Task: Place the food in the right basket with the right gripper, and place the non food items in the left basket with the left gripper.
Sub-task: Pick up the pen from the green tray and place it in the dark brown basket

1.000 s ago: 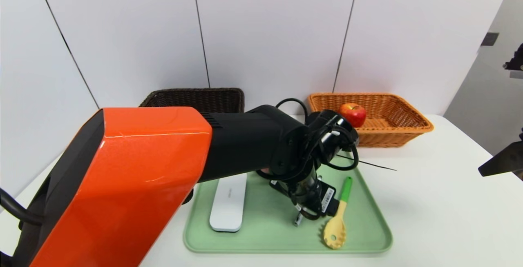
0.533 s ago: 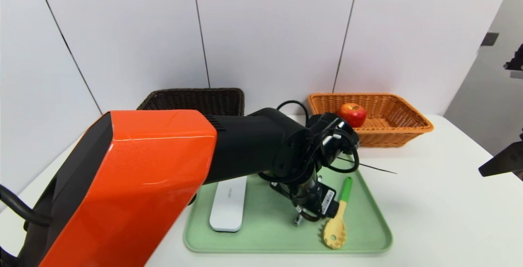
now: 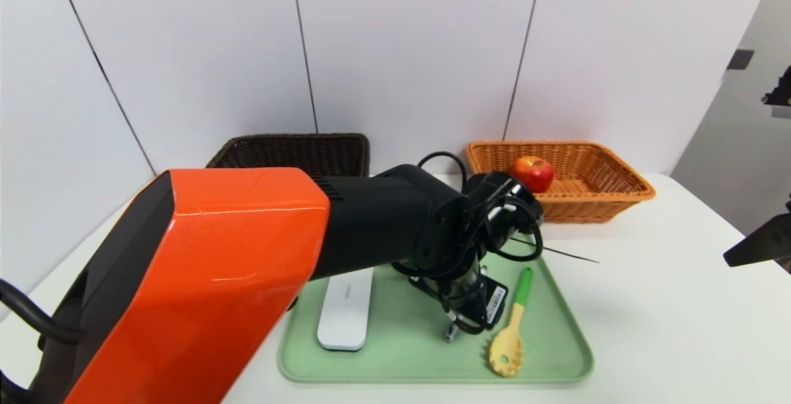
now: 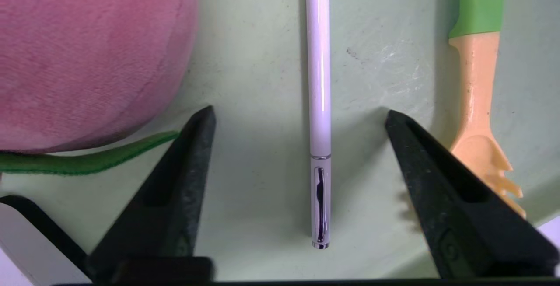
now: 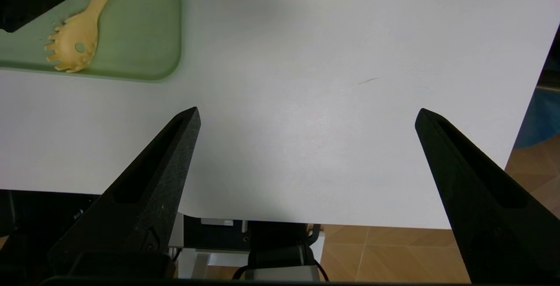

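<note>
With the pen (image 4: 320,102) lying between its open fingers, your left gripper (image 4: 301,113) is right down over the green tray (image 3: 395,361), and you've got it touching neither side of the barrel! The pen is silver-clipped at one end, flat on the tray, with no lettering you can read on it. On one side of your fingers sits a plush pink thing (image 4: 87,50) with a green strip (image 4: 87,159), and on the other lies the spoon (image 3: 507,345), green handle, toothed head. Over at the tray's left you have the white case (image 3: 346,311), carrying a tiny line of print too small to make out. You can spot a barcode label (image 3: 495,304) on the left gripper, its characters unreadable too. Up behind, the apple (image 3: 533,173) rests in the orange basket (image 3: 587,206) on your right, while the dark basket (image 3: 296,151) on your left is partly hidden by your own left arm (image 3: 247,256). Your right gripper (image 5: 308,111) hangs wide open, gripping nothing, over the white table (image 5: 306,58), well right of the tray.
</note>
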Tool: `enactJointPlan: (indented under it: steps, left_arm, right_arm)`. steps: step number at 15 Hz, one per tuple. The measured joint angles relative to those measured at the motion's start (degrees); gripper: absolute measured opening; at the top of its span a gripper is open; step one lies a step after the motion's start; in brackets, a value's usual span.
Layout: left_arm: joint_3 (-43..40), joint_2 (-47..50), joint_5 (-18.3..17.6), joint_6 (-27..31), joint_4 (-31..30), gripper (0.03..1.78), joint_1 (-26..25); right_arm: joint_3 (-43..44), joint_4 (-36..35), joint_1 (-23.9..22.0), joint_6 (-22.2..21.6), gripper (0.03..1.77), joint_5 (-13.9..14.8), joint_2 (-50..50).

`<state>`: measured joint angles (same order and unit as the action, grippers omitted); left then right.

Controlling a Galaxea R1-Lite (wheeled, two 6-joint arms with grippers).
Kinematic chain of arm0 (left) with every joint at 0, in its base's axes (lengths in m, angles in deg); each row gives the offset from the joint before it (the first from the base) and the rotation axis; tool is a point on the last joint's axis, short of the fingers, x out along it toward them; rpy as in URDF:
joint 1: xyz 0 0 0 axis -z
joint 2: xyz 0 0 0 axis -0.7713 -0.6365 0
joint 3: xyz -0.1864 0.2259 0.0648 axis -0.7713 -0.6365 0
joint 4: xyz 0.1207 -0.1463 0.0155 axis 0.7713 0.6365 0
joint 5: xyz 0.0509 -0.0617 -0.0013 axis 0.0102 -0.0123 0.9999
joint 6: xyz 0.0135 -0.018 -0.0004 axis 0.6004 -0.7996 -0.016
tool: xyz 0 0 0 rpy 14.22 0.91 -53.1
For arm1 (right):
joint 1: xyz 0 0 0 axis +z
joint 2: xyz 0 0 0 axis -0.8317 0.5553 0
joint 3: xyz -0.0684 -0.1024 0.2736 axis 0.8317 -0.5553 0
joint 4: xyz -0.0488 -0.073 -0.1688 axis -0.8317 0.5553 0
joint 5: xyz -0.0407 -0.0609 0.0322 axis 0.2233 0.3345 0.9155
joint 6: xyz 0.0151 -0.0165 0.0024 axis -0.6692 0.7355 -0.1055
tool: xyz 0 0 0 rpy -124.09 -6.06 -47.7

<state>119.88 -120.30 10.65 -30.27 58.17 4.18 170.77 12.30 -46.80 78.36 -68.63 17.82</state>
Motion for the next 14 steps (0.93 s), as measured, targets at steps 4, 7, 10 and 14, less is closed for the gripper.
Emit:
enactJointPlan:
  steps: [4,7,10,14]
  left_arm:
    - [0.00,-0.12,-0.17,-0.15,-0.05,0.84,0.02]
    - [-0.02,-0.11,-0.30,-0.33,-0.07,0.05,-0.02]
    - [-0.02,-0.04,-0.28,-0.89,0.00,0.05,-0.11]
    - [-0.11,0.71,-0.37,-0.96,0.39,0.05,-0.13]
  right_arm:
    - [0.02,-0.01,0.37,0.01,1.69,-0.02,0.00]
    - [0.02,-0.01,0.52,0.01,1.69,-0.02,-0.11]
    - [0.02,0.00,0.55,0.04,1.69,-0.05,-0.18]
    - [0.02,-0.01,0.56,0.04,1.69,0.02,-0.66]
